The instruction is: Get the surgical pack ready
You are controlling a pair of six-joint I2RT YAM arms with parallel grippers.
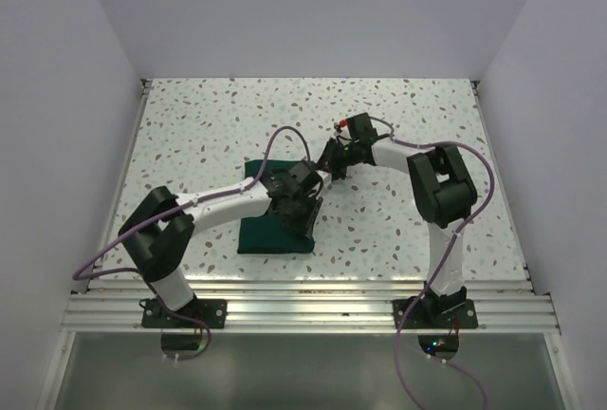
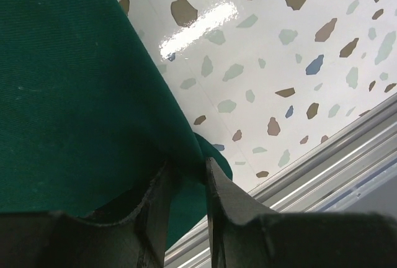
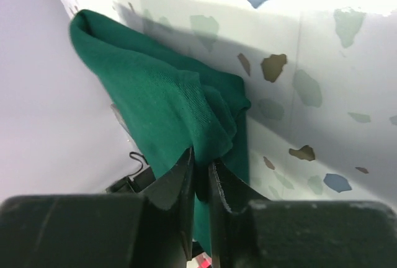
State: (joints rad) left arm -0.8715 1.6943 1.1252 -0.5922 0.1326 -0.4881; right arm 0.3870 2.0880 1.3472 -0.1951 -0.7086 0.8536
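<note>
The surgical pack shows only as its dark green cloth drape (image 1: 268, 235), folded into a small bundle on the speckled table, left of centre. My left gripper (image 1: 296, 203) sits over the bundle's near right part. In the left wrist view its fingers pinch a fold at the edge of the drape (image 2: 74, 94), so the left gripper (image 2: 189, 172) is shut on cloth. My right gripper (image 1: 332, 161) reaches in from the right at the bundle's far corner. In the right wrist view the right gripper (image 3: 200, 159) is shut on a bunched corner of the drape (image 3: 161, 94).
The speckled tabletop (image 1: 408, 125) is walled in white on the left, back and right. An aluminium rail (image 1: 303, 301) runs along the near edge, and it also appears close behind the left fingers as the rail (image 2: 347, 150). Purple cables loop off both arms.
</note>
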